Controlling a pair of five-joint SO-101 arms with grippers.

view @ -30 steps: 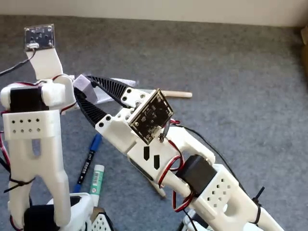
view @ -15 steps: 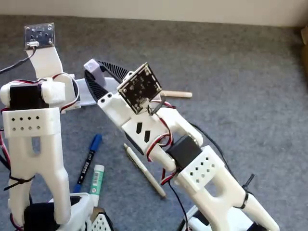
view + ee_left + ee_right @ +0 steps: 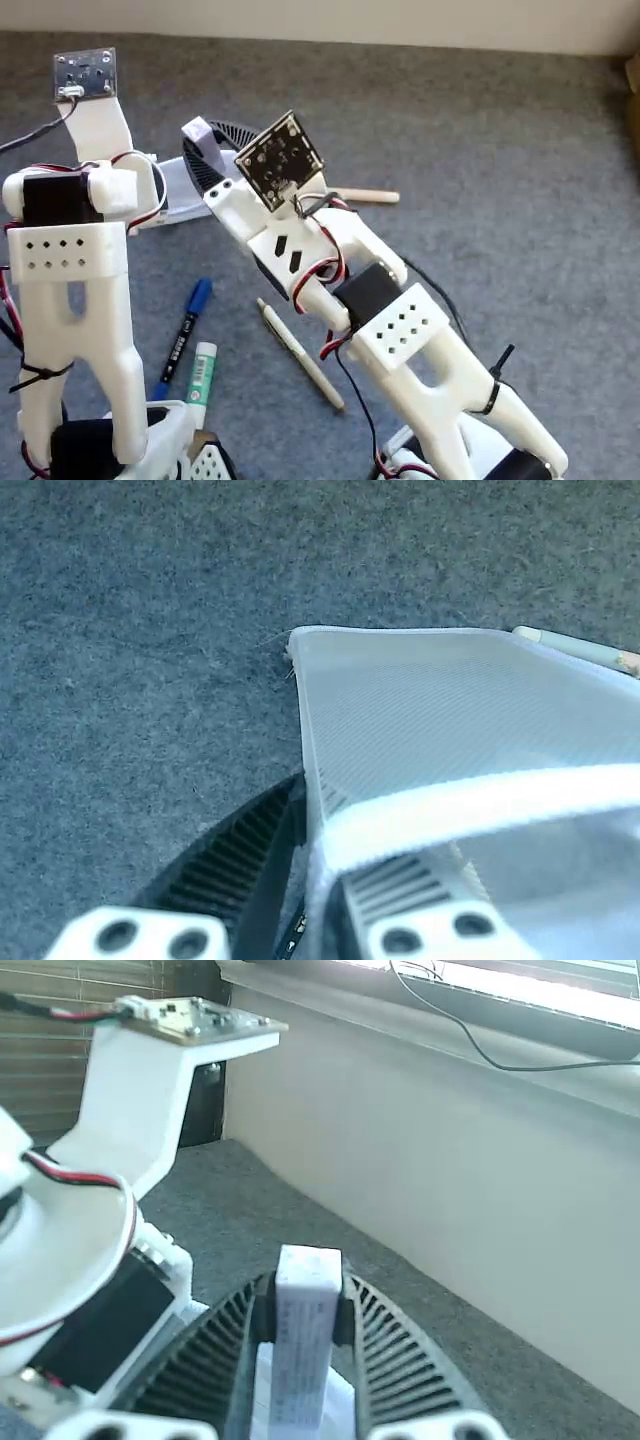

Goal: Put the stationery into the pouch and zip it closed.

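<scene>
High view: at ten o'clock the pouch (image 3: 186, 196) is mostly hidden behind both arms. Near it the right gripper (image 3: 203, 141) is closed around an eraser (image 3: 195, 131).

Left wrist view: the left gripper (image 3: 312, 830) pinches the pouch rim over grey carpet (image 3: 120, 630).

Right wrist view: a pale wall (image 3: 450, 1190) stands behind the eraser.

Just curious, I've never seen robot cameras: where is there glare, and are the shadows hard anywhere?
Right wrist view: a glaring bright band along the top above the wall, the white block evenly lit. High view: even light, only faint shadows on the carpet. Left wrist view: the pouch glows pale, light passing through its mesh.
</scene>
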